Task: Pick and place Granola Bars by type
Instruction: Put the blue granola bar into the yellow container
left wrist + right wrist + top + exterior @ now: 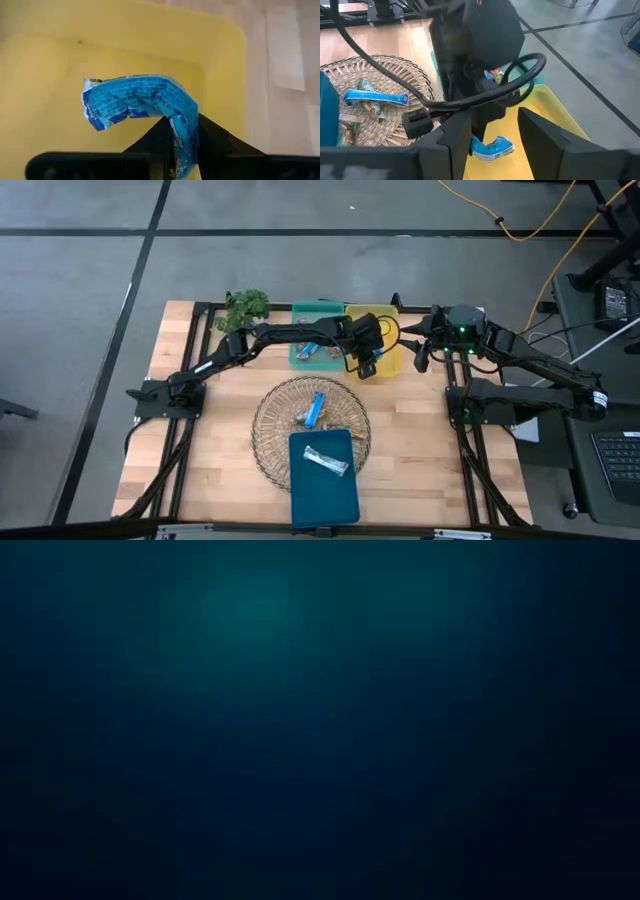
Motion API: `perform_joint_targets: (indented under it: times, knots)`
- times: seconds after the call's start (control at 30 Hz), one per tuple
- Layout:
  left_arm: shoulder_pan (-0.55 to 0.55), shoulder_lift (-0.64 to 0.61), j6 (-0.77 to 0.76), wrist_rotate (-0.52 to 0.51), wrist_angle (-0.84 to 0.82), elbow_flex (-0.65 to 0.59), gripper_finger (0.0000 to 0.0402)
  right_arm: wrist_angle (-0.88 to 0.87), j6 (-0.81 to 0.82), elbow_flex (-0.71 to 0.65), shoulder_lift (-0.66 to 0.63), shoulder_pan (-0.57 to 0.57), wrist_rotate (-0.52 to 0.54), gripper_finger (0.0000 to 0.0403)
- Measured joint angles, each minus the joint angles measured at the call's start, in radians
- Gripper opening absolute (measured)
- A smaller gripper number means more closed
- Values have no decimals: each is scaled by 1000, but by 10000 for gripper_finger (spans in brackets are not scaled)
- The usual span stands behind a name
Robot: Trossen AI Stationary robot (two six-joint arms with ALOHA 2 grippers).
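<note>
My left gripper (368,366) is over the yellow tray (392,350) and shut on a blue granola bar (135,100). That bar also shows under the gripper in the right wrist view (492,147). My right gripper (422,360) waits open and empty beside the yellow tray's right edge; its fingers (545,135) face the left gripper. The green tray (300,315) holds a few bars (315,352). The round wicker basket (272,442) holds a blue bar (316,410) and others. A silvery bar (326,461) lies on the dark blue tray (325,495). The low view is dark. My left gripper pinches one end of the blue bar (184,131) between its two fingers, coming from above and pointing down. The wrapper is bent in a curl, and its free end (95,106) sticks out sideways over the yellow tray's floor. Whether that end touches the tray, I cannot tell.
A green leafy plant (243,308) stands at the table's far left corner. The dark blue tray overlaps the basket's near side. Bare wood shows left (215,450) and right (415,450) of the basket. Black frame rails run along the table's sides.
</note>
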Motion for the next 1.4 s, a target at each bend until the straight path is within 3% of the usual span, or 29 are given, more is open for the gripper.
perform_joint_targets:
  times: [0.4, 0.83, 1.13, 1.4]
  knots:
    - [3, 34, -65, -36, 12, -2, 63, -2, -2, 0, 0, 0, 0, 166]
    - [3, 27, -43, -59, -2, 5, 170, -13, -2, 0, 0, 0, 0, 166]
    - [4, 17, -49, -50, -188, 185, 198, -22, -3, 0, 0, 0, 0, 166]
    - [2, -126, 3, -82, -300, 159, 189, -40, -5, 0, 0, 0, 0, 166]
